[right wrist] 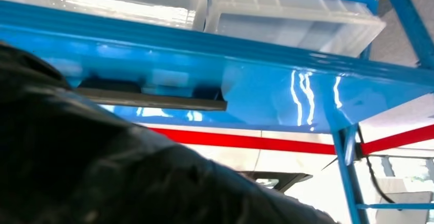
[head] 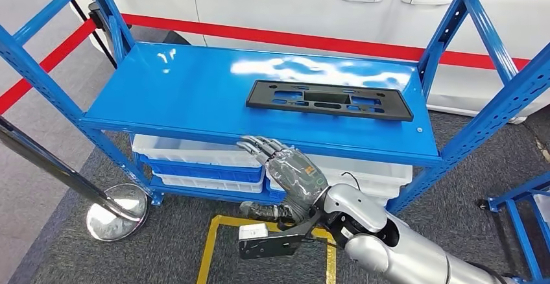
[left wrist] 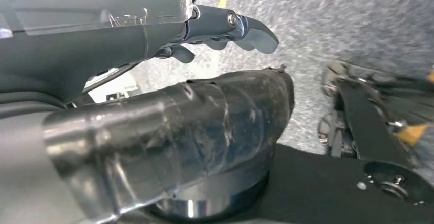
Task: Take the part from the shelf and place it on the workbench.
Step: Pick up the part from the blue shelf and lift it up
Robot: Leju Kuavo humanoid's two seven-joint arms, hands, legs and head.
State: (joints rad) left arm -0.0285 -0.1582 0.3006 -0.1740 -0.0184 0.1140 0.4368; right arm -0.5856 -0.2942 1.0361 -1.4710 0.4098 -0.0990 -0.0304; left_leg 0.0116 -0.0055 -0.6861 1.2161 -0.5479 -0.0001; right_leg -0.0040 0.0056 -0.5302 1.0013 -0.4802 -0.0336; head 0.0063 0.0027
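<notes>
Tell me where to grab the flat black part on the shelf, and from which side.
Probably the near long edge of the black part, approached from the shelf's front, where the right hand is. It lies flat and thin, so fingers likely must hook the edge or a cutout.

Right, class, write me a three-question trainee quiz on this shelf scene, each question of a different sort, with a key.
1. True or false: the black part lies flat on the blue shelf.
2. Multiple choice: the right hand is (a) gripping the part, (b) at the shelf's front edge, holding nothing, (c) inside a bin.
3. Fill in: below the shelf stand white ____.

Key: 1 true; 2 b; 3 bins.
</notes>
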